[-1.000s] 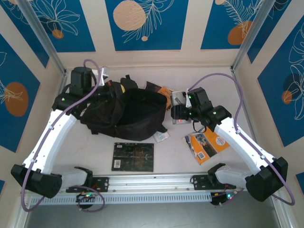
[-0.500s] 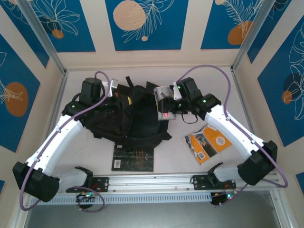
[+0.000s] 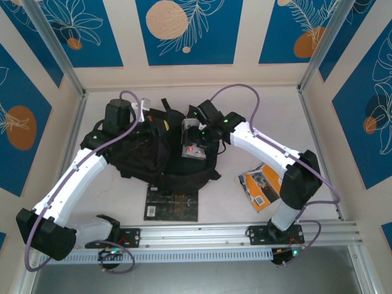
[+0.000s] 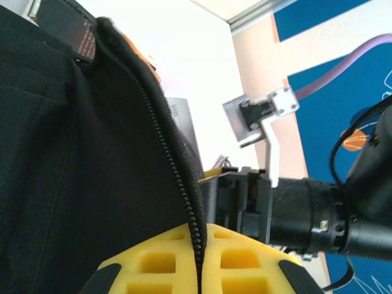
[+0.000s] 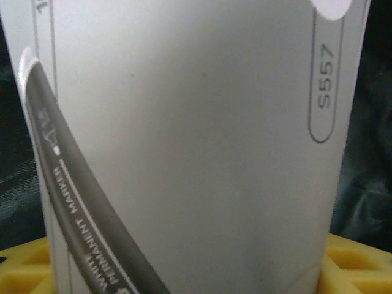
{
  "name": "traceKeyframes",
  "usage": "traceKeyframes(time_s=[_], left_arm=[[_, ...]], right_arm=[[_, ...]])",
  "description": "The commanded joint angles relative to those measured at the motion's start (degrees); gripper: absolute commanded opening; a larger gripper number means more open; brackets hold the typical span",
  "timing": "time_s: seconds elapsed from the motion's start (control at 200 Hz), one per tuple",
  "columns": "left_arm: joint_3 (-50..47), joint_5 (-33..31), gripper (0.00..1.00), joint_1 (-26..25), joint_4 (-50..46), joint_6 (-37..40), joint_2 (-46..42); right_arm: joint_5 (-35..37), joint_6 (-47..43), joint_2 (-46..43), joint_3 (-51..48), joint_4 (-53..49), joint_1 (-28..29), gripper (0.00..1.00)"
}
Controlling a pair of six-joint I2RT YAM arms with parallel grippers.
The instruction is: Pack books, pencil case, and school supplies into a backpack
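The black backpack (image 3: 153, 160) lies at the back left of the table. My left gripper (image 3: 159, 125) is shut on its zipped rim (image 4: 177, 177), the yellow fingers (image 4: 153, 263) pinching the zip teeth. My right gripper (image 3: 199, 136) reaches over the backpack, shut on a grey flat packet (image 3: 190, 138) printed "permanent marker" (image 5: 196, 141), with dark fabric behind it. The black book with gold patterning (image 3: 172, 203) lies in front of the backpack. The orange-and-white book (image 3: 264, 184) lies to the right. A dark, orange-edged book corner (image 4: 76, 30) peeks out beyond the rim.
The right arm (image 3: 263, 147) stretches diagonally across the table's middle, above the orange-and-white book. The right wrist body (image 4: 318, 214) sits close beside the left fingers. The cell's walls enclose the table at the back and sides, and a rail (image 3: 196, 236) runs along the front.
My right arm has swung left, carrying the grey packet from the backpack's right edge to over the backpack. My left gripper shifted slightly right with the rim.
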Motion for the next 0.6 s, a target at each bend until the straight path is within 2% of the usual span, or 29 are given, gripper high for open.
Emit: traceKeyframes(time_s=[0.0,0.295,0.595], left_arm=[[3.25,-3.43,0.04,-0.51,3.75,-1.59,-1.68],[8.41,-5.07,0.04,-0.51,3.26,-1.64,-0.13],[11.89,-1.40,0.04,-1.33,3.83,-1.20,3.46]], right_arm=[[0.43,4.23,2.05,0.53,-2.33,0.74,0.65],[-1.16,5.64,3.92,-0.34,-1.21,2.34,0.65],[-12.54,1.26,8.18,1.32,7.61,2.08,0.66]])
